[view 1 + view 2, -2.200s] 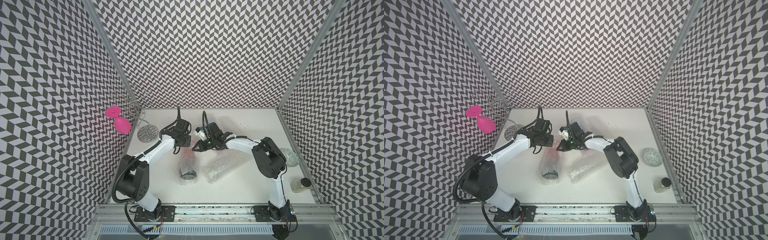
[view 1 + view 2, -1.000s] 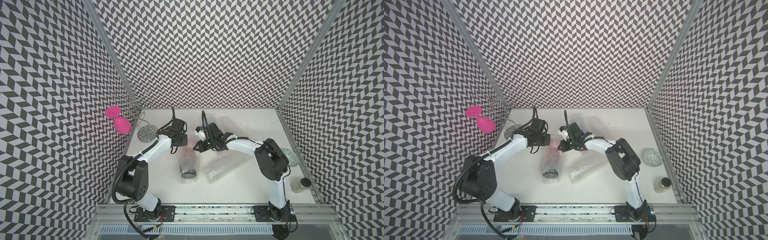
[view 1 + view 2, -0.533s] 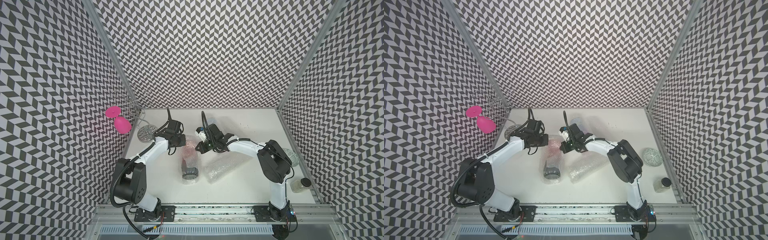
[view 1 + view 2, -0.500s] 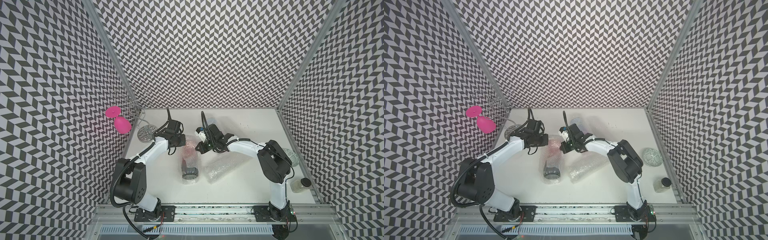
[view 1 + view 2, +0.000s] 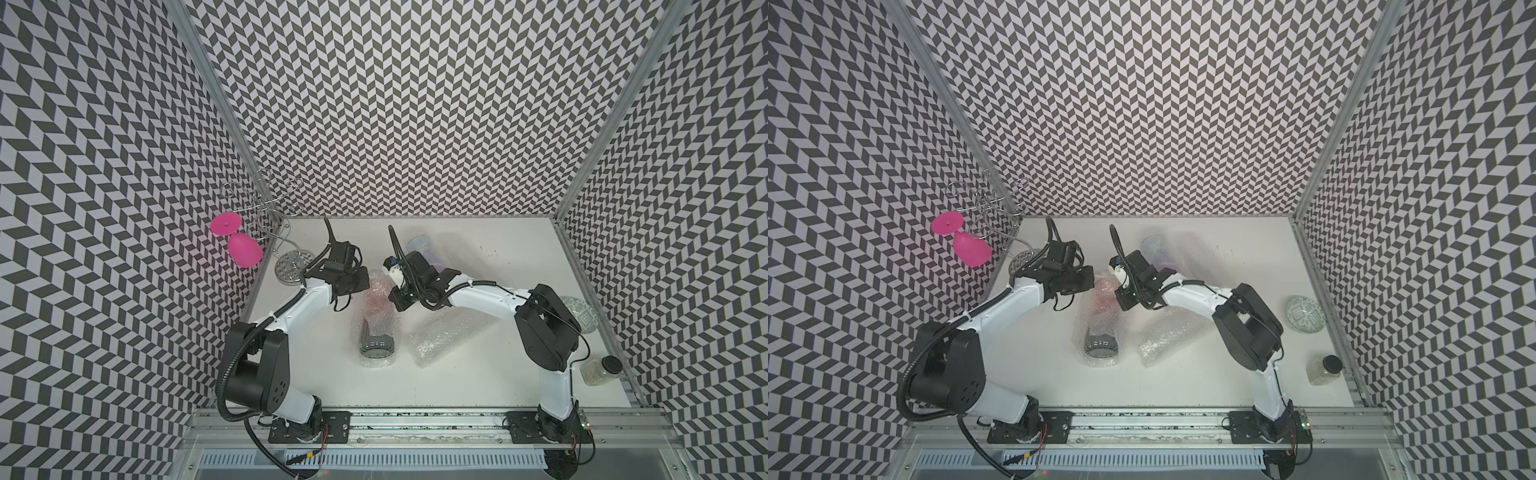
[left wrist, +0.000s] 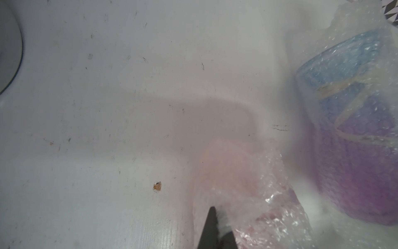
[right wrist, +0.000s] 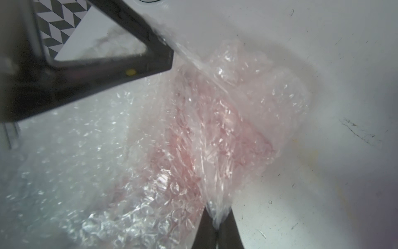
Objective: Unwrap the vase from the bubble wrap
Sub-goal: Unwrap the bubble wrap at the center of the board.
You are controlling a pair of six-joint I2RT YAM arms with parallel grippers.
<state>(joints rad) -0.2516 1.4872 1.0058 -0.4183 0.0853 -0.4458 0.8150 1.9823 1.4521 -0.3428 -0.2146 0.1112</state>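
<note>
Your left tool (image 6: pixel 216 215) and right tool (image 7: pixel 216 223) are each clamped on a fold of the bubble wrap (image 5: pixel 376 316) at the far end of the vase (image 5: pixel 376 347), which lies on its side inside the wrap at mid-counter (image 5: pixel 498 266). You are in the opening step. Next, draw the folds apart so the sheet unrolls.

Bright even light, soft shadows; wrist views hazy, glints on bubble wrap (image 7: pixel 215 133).
</note>
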